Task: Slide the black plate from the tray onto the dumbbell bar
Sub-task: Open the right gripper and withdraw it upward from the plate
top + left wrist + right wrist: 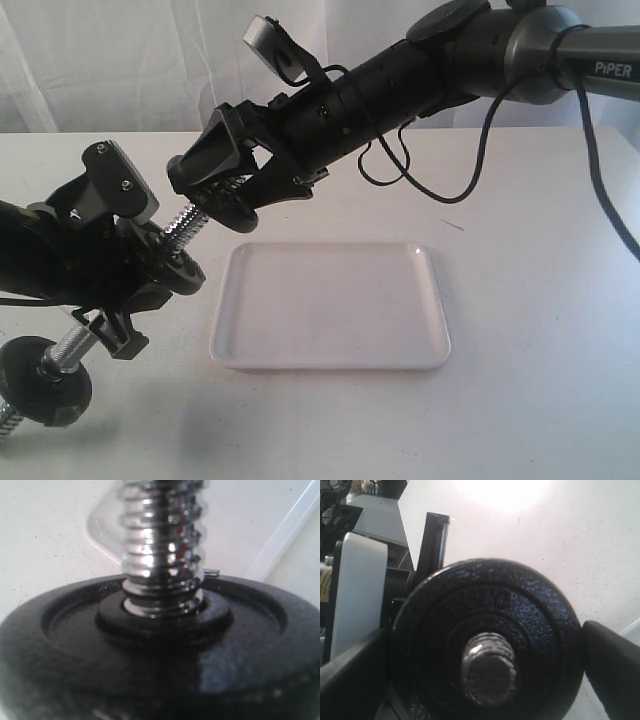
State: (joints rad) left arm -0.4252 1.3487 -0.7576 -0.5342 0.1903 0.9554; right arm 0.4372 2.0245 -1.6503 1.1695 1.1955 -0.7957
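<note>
**Plate Engaging the Bar End**

The right hand (222,200) is clamping the black plate (520,605) by its rim, above the tray's (330,310) far left corner. The threaded end of the dumbbell bar (185,222) is showing through its hole. The left hand (125,300) is gripping the tilted bar, left of the tray. The next move probably calls for pushing the plate toward the inner disc (180,272), keeping the hole aligned. The right arm is sloping down past the tray's far edge.

White letters reading "PiPER" stand on the grey right arm (545,45), far right. Raised marks on the black plate (530,630) are too blurred to read.
</note>
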